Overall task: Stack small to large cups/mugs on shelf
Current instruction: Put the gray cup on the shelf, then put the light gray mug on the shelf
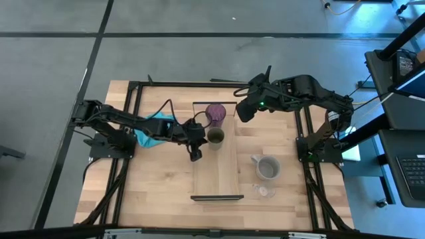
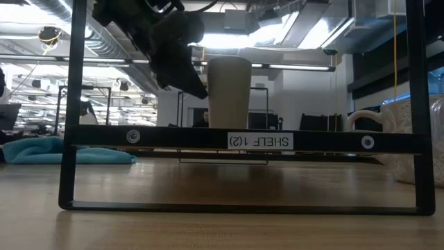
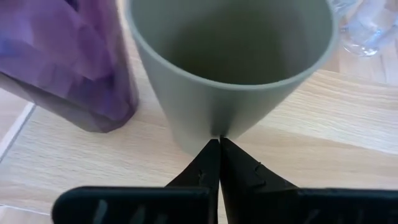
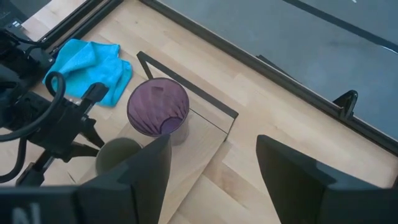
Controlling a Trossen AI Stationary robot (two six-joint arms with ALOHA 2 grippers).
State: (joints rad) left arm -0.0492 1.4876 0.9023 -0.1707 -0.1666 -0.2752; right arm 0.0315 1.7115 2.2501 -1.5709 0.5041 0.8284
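The olive cup (image 1: 216, 137) stands upright on the light-wood shelf (image 1: 216, 174), right next to the purple tumbler (image 1: 215, 114), which stands at the shelf's far end. My left gripper (image 1: 205, 137) is shut, its tips at the olive cup's left side; the left wrist view (image 3: 219, 144) shows them at the cup's wall. My right gripper (image 1: 242, 107) is open and empty, in the air just right of the tumbler (image 4: 158, 109). The grey handled mug (image 1: 267, 167) and the tiny clear glass (image 1: 265, 192) stand on the table right of the shelf. My left gripper touches the olive cup's outer wall (image 3: 214, 127) with the tips of its shut fingers, on the side facing the table's left. The fingers come from the left, slanting down. The cup stands upright with its base on the shelf.
A teal cloth (image 1: 154, 128) lies on the table left of the shelf, under my left arm. The shelf's black end frame (image 2: 243, 140) crosses the low view in front. Bare wood lies along the shelf's near half (image 1: 216, 179).
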